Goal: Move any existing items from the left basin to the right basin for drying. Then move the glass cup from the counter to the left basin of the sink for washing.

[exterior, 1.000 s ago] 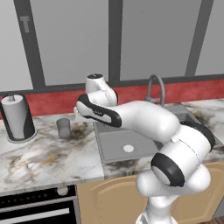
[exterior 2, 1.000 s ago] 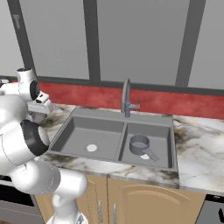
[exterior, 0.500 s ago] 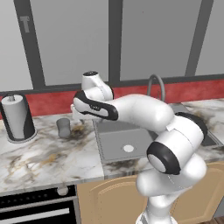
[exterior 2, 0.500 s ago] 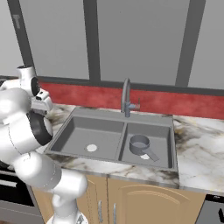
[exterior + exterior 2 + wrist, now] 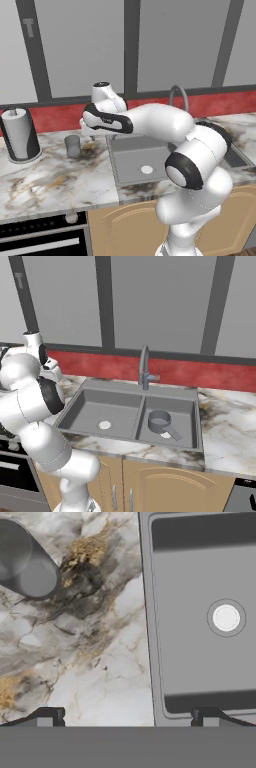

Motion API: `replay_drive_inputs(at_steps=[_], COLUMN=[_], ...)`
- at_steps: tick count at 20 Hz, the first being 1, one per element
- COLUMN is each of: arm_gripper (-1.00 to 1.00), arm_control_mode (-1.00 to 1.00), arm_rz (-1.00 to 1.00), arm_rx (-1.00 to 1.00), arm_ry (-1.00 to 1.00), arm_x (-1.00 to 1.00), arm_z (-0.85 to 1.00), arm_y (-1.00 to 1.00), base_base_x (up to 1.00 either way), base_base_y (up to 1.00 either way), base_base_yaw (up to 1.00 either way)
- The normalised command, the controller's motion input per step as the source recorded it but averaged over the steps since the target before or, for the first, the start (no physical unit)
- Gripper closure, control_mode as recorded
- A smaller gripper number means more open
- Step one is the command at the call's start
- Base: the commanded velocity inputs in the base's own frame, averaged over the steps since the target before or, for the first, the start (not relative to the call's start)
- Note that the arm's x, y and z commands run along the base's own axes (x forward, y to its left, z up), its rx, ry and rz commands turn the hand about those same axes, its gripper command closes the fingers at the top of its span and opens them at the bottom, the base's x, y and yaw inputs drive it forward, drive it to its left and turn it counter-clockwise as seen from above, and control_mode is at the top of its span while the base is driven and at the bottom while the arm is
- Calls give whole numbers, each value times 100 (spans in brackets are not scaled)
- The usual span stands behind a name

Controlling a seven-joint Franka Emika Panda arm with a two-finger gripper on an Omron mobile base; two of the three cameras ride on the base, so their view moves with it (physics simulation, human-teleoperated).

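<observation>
The glass cup (image 5: 72,145) stands on the marble counter (image 5: 55,175), left of the sink (image 5: 131,141); in the hand view the glass cup (image 5: 24,563) lies at the top left. My gripper (image 5: 90,131) hangs open and empty over the counter (image 5: 100,652), between the cup and the sink's left rim. Its fingertips (image 5: 50,716) stand wide apart. The left basin (image 5: 200,657) holds nothing but its white drain (image 5: 226,618). In the right base view the grey saucepan (image 5: 161,421) sits in the right basin (image 5: 180,406), beside the left basin (image 5: 107,408).
A paper towel roll (image 5: 20,134) stands at the counter's far left. The curved faucet (image 5: 145,367) rises behind the sink divider. A red backsplash (image 5: 200,373) runs along the wall. An oven front (image 5: 40,240) sits below the counter on the left.
The hand has shifted a little to the left, from near the sink's rim toward the glass cup, and the arm has swung round with it. The jaws stayed open.
</observation>
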Motion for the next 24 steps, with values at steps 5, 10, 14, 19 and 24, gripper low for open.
replay_drive_inputs(at_steps=[5, 10, 14, 19, 24], arm_gripper=[-100, -100, -100, -100, -100], arm_control_mode=[-100, -100, -100, -100, -100], arm_rz=[0, 0, 0, 0, 0], arm_rx=[0, 0, 0, 0, 0], arm_ry=[0, 0, 0, 0, 0], arm_x=[9, 14, 18, 15, 17], arm_z=[-7, 0, -5, -10, -8], arm_y=[11, 20, 22, 16, 10], base_base_x=[0, 0, 0, 0, 0], base_base_y=[0, 0, 0, 0, 0], base_base_yaw=[0, 0, 0, 0, 0])
